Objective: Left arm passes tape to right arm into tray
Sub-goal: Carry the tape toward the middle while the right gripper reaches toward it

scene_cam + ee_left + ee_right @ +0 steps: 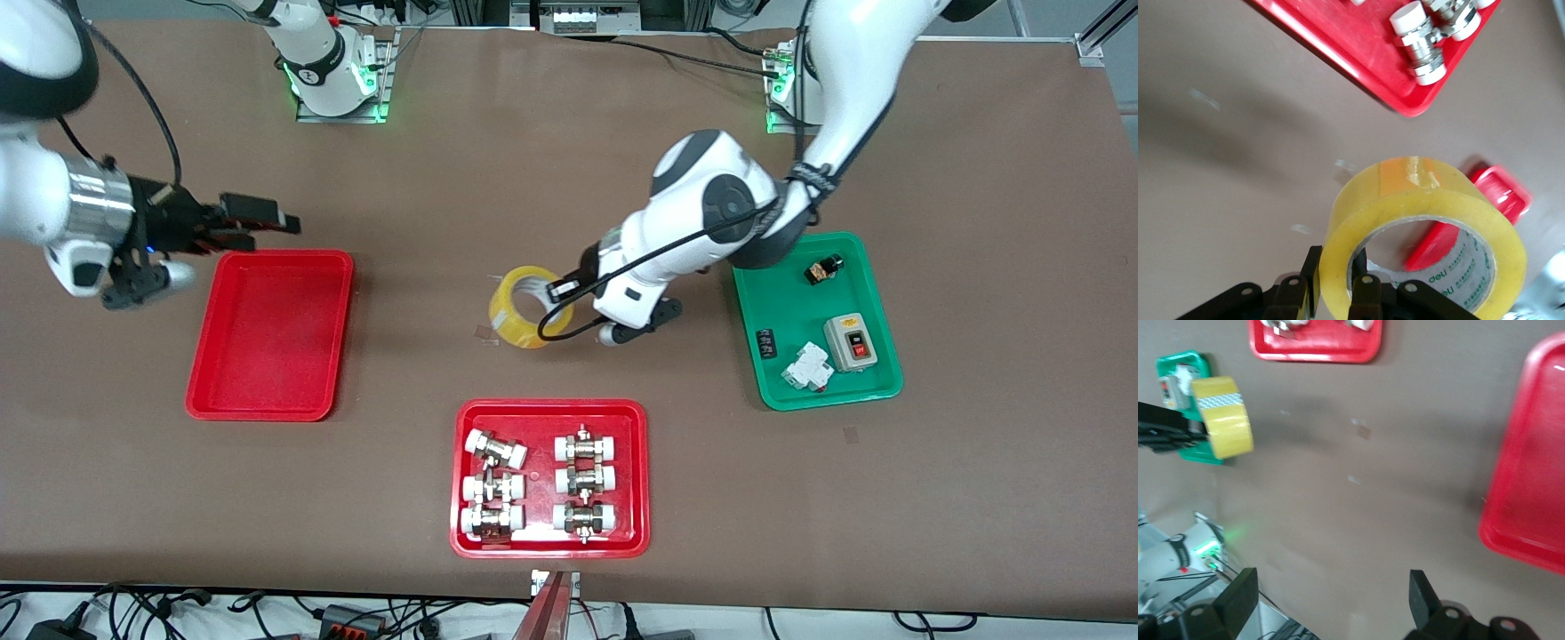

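The yellow tape roll [523,309] hangs over the middle of the table, tilted on edge. My left gripper [558,293] is shut on its wall, one finger inside the ring and one outside. The left wrist view shows the tape [1405,200] close up between the fingers of the left gripper [1337,283]. My right gripper [253,224] is open and empty, in the air over the plain red tray's edge nearest the robots' bases. The tray [267,342] is empty and lies toward the right arm's end. In the right wrist view the open gripper [1331,593] faces the tape [1225,420] and the tray [1531,480].
A red tray with metal fittings [636,480] lies nearer the front camera than the tape. A green tray [800,307] with small electrical parts lies toward the left arm's end. A small clear scrap [484,333] lies on the table beside the tape.
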Controlling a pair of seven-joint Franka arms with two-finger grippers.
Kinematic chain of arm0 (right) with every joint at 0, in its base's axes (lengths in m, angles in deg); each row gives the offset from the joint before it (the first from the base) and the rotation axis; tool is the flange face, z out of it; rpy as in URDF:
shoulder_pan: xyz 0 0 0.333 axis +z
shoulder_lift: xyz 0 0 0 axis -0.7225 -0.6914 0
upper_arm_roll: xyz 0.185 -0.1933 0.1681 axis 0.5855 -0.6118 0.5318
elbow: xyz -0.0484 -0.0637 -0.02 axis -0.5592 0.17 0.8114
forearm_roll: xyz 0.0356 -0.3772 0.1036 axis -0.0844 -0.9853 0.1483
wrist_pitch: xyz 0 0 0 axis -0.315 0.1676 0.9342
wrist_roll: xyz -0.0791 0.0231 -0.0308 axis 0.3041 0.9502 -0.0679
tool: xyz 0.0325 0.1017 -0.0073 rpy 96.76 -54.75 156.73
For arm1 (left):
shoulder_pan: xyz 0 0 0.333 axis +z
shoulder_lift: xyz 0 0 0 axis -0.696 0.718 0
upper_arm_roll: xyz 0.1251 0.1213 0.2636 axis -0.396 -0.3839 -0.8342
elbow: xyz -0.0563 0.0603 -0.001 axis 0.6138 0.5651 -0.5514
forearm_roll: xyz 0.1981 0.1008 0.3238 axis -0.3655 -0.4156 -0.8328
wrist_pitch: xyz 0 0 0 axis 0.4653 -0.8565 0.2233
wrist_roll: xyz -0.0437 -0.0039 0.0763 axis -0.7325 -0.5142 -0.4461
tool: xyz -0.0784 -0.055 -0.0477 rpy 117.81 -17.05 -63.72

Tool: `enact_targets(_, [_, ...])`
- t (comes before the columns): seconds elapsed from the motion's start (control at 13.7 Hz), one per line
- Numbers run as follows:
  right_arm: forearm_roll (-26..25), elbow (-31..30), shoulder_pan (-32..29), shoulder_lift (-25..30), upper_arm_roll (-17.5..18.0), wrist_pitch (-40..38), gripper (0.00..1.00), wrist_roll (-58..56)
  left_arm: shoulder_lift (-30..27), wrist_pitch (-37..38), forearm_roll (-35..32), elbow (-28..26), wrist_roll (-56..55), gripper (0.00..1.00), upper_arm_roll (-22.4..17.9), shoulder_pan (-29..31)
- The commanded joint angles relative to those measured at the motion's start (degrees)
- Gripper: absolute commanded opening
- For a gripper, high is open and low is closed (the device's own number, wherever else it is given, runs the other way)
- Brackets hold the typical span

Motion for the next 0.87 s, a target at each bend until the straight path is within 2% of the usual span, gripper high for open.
enact_targets(0.0, [6.28, 0.3, -0.18, -5.3, 0.2, 3.96, 1.0, -5.98, 3.81, -4.61, 1.0, 6.14, -11.17, 0.0, -0.36, -3.19])
enact_targets(0.15, [9.89, 0.3, 0.7, -8.03, 0.64, 7.29, 1.0, -7.76, 6.1, -7.77, 0.74, 8.97, -19.26, 0.0, -1.15, -5.91])
enact_targets(0.36, [13.5, 0.3, 5.61, -10.5, 0.64, 14.5, 1.0, -7.76, 7.25, -14.27, 0.65, 9.06, -24.48, 0.0, -5.71, -10.83])
enact_targets(0.51, [15.35, 0.3, 7.64, -11.64, 0.64, 17.76, 1.0, -7.76, 7.34, -14.64, 0.74, 9.24, -24.93, 0.0, -7.13, -12.07])
enact_targets(0.8, [16.59, 0.39, 10.54, -13.84, 0.64, 23.56, 1.0, -7.85, 7.42, -14.64, 0.83, 9.24, -26.34, 0.0, -7.22, -12.08])
